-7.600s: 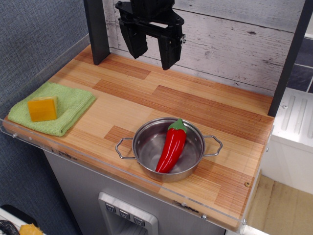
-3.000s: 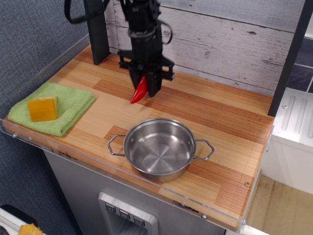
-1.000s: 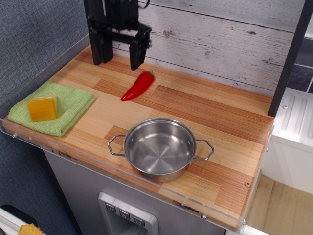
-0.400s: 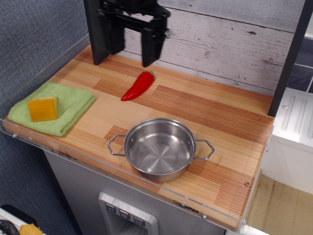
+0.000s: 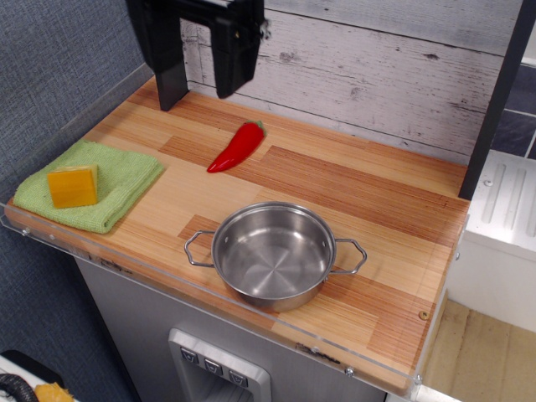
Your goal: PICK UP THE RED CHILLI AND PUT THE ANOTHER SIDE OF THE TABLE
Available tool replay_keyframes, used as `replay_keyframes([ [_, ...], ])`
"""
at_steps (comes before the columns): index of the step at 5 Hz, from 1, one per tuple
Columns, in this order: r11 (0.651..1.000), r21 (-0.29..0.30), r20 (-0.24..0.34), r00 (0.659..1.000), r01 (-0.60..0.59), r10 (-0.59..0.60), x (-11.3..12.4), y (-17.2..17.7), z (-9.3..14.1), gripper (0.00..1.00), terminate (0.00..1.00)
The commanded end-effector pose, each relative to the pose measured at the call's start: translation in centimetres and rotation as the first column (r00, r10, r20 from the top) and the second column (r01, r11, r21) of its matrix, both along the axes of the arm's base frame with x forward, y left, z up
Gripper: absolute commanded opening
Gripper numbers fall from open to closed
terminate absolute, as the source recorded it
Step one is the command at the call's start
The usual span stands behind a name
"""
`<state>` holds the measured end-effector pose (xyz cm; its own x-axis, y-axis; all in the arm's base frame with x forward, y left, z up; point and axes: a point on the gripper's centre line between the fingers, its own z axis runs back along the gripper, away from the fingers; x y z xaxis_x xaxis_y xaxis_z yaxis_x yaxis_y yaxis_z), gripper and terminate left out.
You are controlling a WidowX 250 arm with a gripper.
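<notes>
The red chilli [image 5: 235, 147] lies flat on the striped wooden table [image 5: 352, 188], near the back left, its green stem toward the wall and its tip toward the front left. My gripper [image 5: 194, 71] hangs well above the table at the top left, behind and above the chilli. Its two dark fingers [image 5: 230, 59] stand wide apart with nothing between them. The top of the gripper is cut off by the frame edge.
An empty steel pot [image 5: 272, 255] with two handles stands near the front edge. A green cloth [image 5: 117, 180] with a yellow sponge [image 5: 73, 186] on it lies at the left. A dark post [image 5: 170, 79] stands at the back left, another at the right.
The chilli left the pot, was carried to the back left and set down on the table. The pot shifted slightly left. The gripper let go, rose and moved left.
</notes>
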<state>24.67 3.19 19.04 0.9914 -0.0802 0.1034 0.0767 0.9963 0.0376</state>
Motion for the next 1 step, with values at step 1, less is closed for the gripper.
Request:
replay_keyframes([
  [1,1.0,0.006,0.024,1.0,0.001,-0.001,-0.38,0.31,0.32,1.0,1.0],
])
